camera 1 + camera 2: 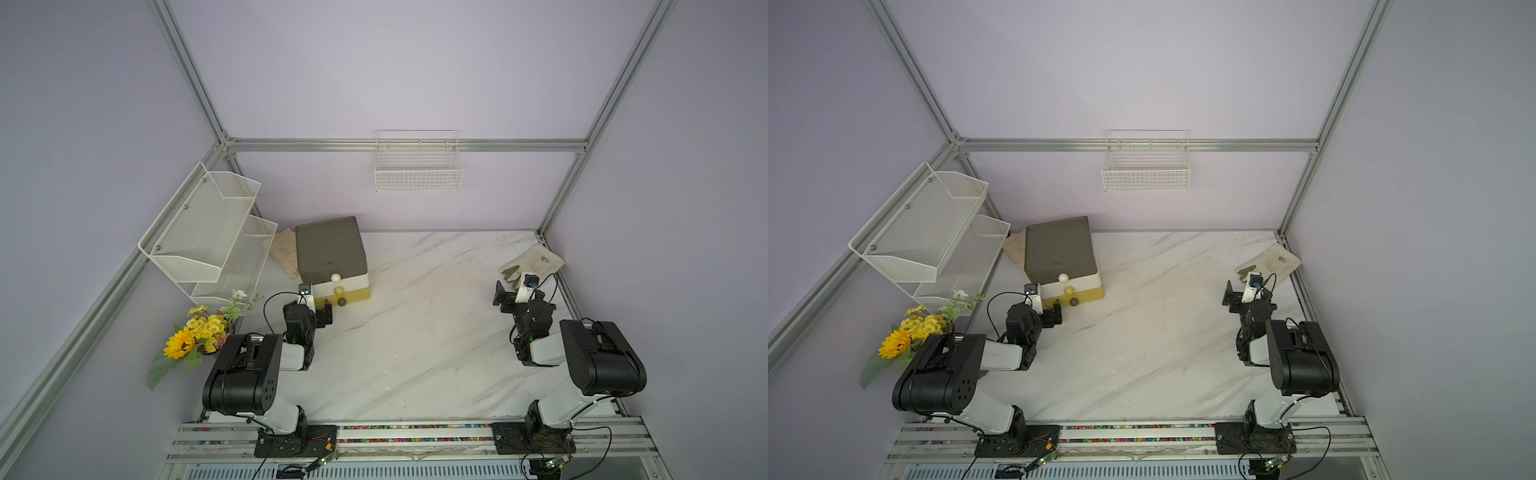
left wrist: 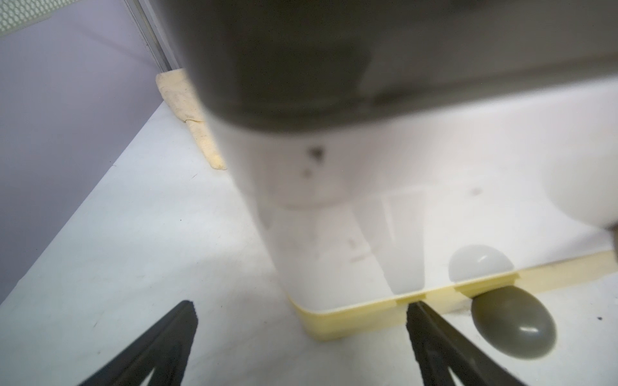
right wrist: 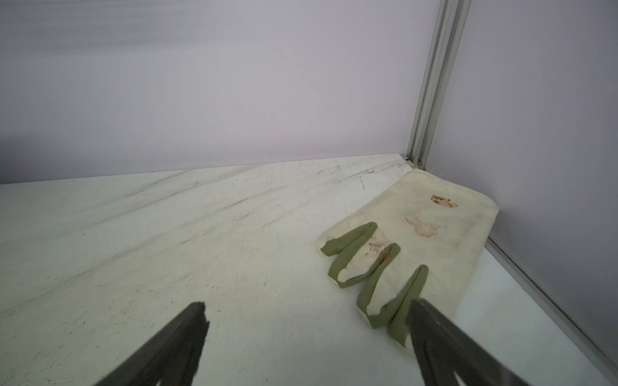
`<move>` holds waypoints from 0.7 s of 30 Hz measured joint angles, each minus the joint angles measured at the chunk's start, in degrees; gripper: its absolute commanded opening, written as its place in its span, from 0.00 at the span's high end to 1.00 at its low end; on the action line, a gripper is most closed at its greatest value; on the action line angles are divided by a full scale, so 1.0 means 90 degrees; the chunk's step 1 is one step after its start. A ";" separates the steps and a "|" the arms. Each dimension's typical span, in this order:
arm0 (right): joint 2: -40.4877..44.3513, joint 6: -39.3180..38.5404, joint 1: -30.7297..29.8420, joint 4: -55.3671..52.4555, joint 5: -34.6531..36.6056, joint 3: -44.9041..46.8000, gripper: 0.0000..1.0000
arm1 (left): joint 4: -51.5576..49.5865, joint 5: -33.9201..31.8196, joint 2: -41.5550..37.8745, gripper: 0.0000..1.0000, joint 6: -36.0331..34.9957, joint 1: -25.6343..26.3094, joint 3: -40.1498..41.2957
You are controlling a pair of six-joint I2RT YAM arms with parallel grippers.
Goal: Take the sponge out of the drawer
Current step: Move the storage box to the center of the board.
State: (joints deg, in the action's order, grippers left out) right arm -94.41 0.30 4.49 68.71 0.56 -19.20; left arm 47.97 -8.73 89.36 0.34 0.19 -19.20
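A small drawer unit [image 1: 330,245] [image 1: 1059,245] stands at the back left of the marble table, with an olive-grey top tier, a white middle tier and a yellow bottom tier. Its drawers look shut. The sponge is hidden. My left gripper [image 1: 326,313] [image 1: 1057,313] is open just in front of the unit's left front corner. In the left wrist view the yellow bottom corner [image 2: 321,320] lies between the spread fingers of my left gripper [image 2: 301,307], with an olive knob [image 2: 513,324] to one side. My right gripper [image 1: 503,297] [image 3: 307,305] is open and empty at the far right.
A cream cloth with green loops [image 1: 534,259] [image 3: 418,234] lies in the back right corner, close to the right gripper. Another cream cloth [image 1: 284,249] lies to the left of the unit. A white mesh rack [image 1: 208,232], flowers [image 1: 199,332] and a wall basket [image 1: 417,174] line the left and back.
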 measured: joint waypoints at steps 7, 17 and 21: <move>0.0000 0.0075 0.0044 -0.0029 -0.0012 -0.0002 0.03 | 0.0000 0.0000 0.0000 0.00 0.0000 0.0000 0.0000; 0.0357 0.0056 -0.0119 -0.0515 0.0321 -0.0041 0.03 | -0.0699 -0.0299 -0.0515 0.00 0.0126 -0.0022 -0.0070; 0.1120 0.0136 -0.0386 -0.1642 0.0512 -0.0512 0.04 | -0.1705 -0.0393 -0.1882 0.00 0.0236 -0.0053 -0.0323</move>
State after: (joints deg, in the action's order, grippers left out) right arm -84.33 1.52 1.02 53.93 5.17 -23.81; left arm 32.62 -12.27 72.42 2.46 -0.30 -22.11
